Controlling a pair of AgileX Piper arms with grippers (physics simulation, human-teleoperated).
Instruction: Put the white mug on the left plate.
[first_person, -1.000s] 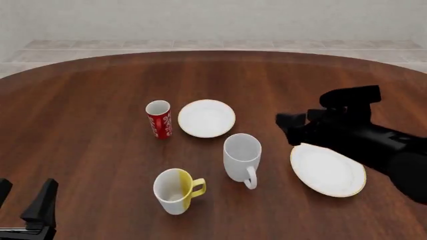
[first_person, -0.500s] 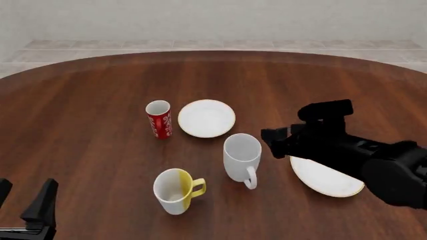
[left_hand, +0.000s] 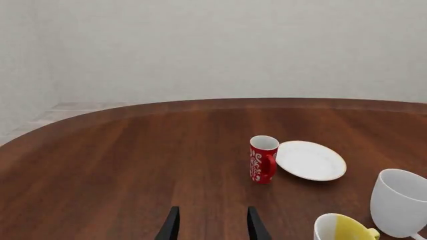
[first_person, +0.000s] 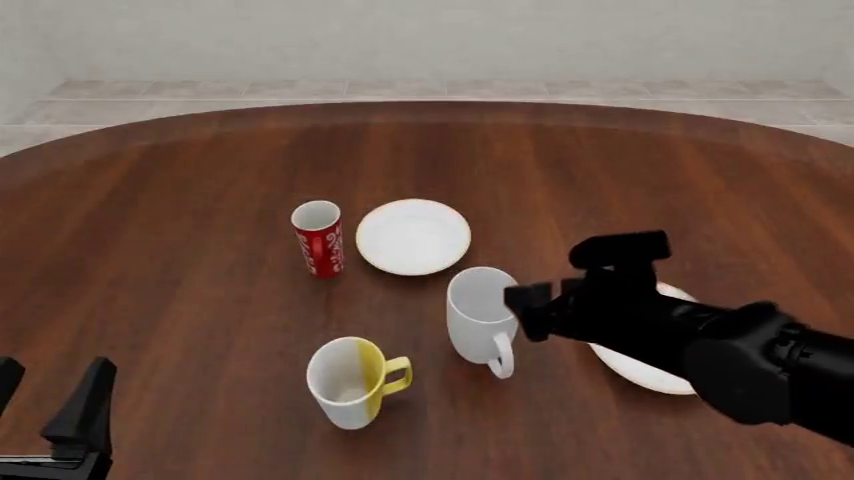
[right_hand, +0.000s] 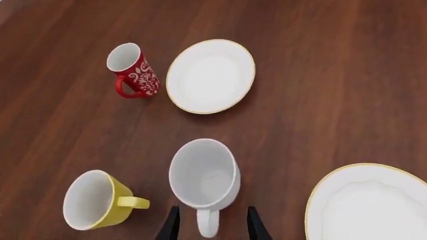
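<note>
1. My right gripper (right_hand: 210, 226): fingers spread, still short of the handle of the tall plain white ceramic mug (first_person: 482, 313), frame centre.
2. Small gold-rimmed white plate (first_person: 412, 236): above the mug, apart.
3. My left gripper (left_hand: 210, 225): spread, bottom-left corner.

The right arm enters from the right side of the front view as a bulky black shape, stretched low and reaching toward the left. Its wrist block sits raised above the forearm. The right pincer (first_person: 523, 298) points leftward at the arm's tip, and in the right wrist view its two thin black fingers (right_hand: 172, 225) stand parallel with a clear gap between them, parted. The left arm stays mostly out of sight; only the left pincer (first_person: 47, 412) shows at the bottom left corner of the front view, fingers pointing up and spread apart, gripping nothing. The left wrist view shows its fingertips (left_hand: 171, 226) separated too.
</note>
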